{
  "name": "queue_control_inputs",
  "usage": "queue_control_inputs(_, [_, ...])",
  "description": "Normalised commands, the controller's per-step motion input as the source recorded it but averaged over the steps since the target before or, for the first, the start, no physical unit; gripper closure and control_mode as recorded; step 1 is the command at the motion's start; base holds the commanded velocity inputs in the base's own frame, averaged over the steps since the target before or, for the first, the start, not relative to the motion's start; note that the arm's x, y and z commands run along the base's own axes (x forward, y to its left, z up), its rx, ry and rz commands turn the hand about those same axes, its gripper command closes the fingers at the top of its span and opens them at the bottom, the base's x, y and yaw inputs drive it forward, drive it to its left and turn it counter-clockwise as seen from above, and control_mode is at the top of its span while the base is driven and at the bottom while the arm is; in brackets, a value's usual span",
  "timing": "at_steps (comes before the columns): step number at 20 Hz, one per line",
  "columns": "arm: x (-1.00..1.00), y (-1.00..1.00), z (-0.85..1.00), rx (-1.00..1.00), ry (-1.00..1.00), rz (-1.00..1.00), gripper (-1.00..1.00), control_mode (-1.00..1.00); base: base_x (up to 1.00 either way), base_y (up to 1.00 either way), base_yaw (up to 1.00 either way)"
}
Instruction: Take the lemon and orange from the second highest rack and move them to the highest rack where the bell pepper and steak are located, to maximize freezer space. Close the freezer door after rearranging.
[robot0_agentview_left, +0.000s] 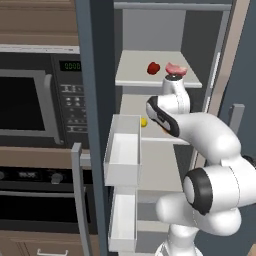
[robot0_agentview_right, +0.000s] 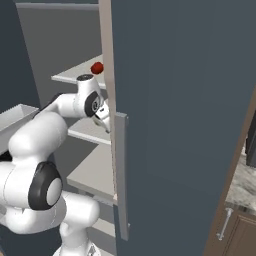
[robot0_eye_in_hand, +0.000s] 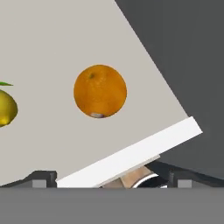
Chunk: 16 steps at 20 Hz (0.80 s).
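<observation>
From the hand cam, left to right: lemon (robot0_eye_in_hand: 6, 107) at 9 o'clock, cut by the frame edge, then orange (robot0_eye_in_hand: 100, 91) near centre, apart from it, both on the pale second rack (robot0_eye_in_hand: 52, 39) w/ its white front lip at 5 o'clock. End effector (robot0_eye_in_hand: 111, 180) spread wide, nothing btwn its tips. In the left base view, the bell pepper (robot0_agentview_left: 153, 68) and steak (robot0_agentview_left: 175, 69) sit on the top rack (robot0_agentview_left: 132, 75), freezer door (robot0_agentview_left: 97, 100) open.
</observation>
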Motion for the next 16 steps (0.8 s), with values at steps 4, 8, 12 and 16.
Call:
queue_control_inputs(4, [0.29, -0.06, -0.23, -0.04, -0.14, 0.00, -1.00, -1.00, 0.00, 0.00, 0.00])
queue_control_inputs(8, [0.24, -0.08, -0.21, -0.09, -0.10, 0.00, -1.00, -1.00, 0.00, 0.00, 0.00])
queue_control_inputs(12, [0.16, -0.14, -0.10, -0.04, -0.06, 0.00, -1.00, -1.00, 0.00, 0.00, 0.00])
queue_control_inputs(16, [0.15, -0.17, -0.03, 0.00, 0.00, 0.00, -1.00, -1.00, 0.00, 0.00, 0.00])
